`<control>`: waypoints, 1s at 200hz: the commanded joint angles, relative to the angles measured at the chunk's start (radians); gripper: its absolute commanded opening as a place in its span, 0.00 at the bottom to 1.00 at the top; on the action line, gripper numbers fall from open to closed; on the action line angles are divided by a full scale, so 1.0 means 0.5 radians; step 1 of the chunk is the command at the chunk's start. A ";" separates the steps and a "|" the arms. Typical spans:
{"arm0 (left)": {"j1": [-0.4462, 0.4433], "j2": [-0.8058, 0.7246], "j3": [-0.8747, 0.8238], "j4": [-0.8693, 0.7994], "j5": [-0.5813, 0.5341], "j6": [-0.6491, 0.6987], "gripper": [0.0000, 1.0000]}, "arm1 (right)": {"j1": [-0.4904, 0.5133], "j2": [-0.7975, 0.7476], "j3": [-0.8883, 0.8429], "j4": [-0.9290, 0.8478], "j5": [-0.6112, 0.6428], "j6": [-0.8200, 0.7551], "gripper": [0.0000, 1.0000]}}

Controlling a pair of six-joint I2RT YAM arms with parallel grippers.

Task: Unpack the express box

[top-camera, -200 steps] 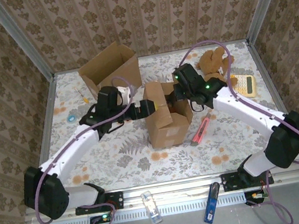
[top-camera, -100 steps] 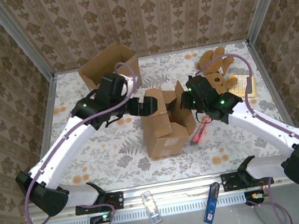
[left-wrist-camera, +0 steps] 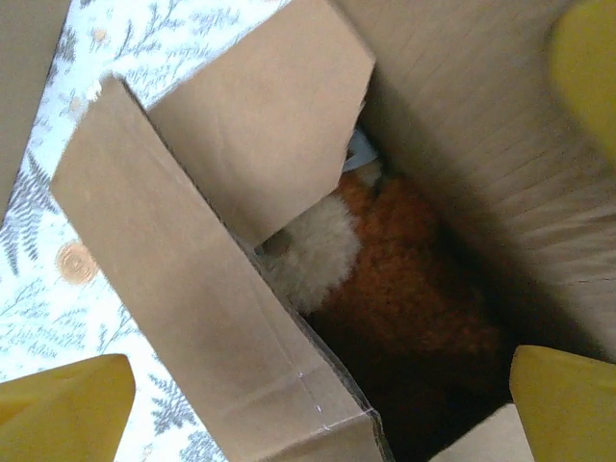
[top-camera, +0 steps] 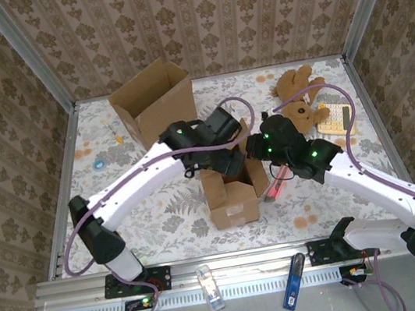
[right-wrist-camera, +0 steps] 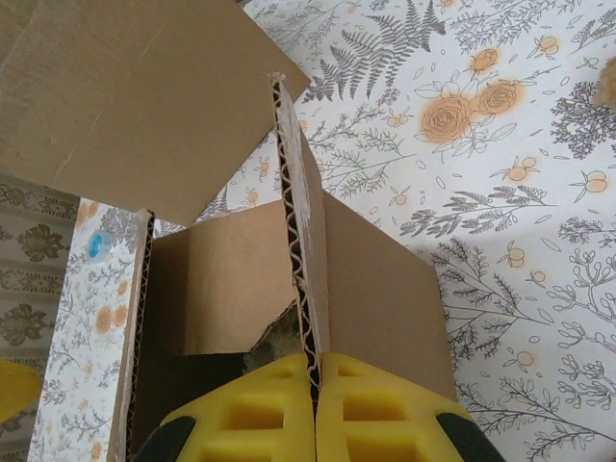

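At the bench [top-camera: 163, 225] centre, seen from above, the box [top-camera: 233, 191] stands open. Left wrist: left end effector [left-wrist-camera: 313, 395] spread wide above a plush [left-wrist-camera: 404, 289] inside it. Right wrist: right end effector [right-wrist-camera: 315, 409] clamped on a box flap [right-wrist-camera: 300, 279].

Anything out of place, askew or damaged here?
Mildly: in the small brown cardboard box, an inner flap folds inward over the brown-and-cream plush toy, partly covering it. The right claw is shut on an outer flap. Nothing looks spilled.
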 commanded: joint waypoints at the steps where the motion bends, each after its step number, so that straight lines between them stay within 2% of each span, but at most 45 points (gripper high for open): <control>1: -0.054 0.055 0.032 -0.252 -0.260 -0.173 1.00 | 0.007 -0.082 -0.025 0.107 0.088 0.084 0.00; 44: -0.111 0.143 0.030 -0.478 -0.448 -0.330 1.00 | 0.006 -0.107 -0.034 0.083 0.117 0.072 0.00; 74: -0.118 0.021 -0.028 -0.480 -0.459 -0.361 0.87 | 0.001 -0.133 -0.071 0.071 0.156 0.071 0.00; 115: -0.084 -0.298 -0.232 -0.395 -0.483 -0.397 0.75 | -0.022 -0.168 -0.113 0.052 0.161 0.070 0.00; 136: -0.011 -0.512 -0.455 -0.222 -0.382 -0.382 0.62 | -0.033 -0.175 -0.120 0.049 0.146 0.063 0.00; 154: 0.075 -0.718 -0.693 0.020 -0.224 -0.345 0.59 | -0.042 -0.175 -0.125 0.052 0.123 0.054 0.00; 176: 0.153 -0.988 -0.996 0.427 0.031 -0.245 0.60 | -0.059 -0.175 -0.138 0.089 0.059 0.031 0.00; 200: 0.198 -1.172 -1.125 0.744 0.235 -0.088 0.74 | -0.087 -0.147 -0.137 0.145 -0.050 -0.023 0.00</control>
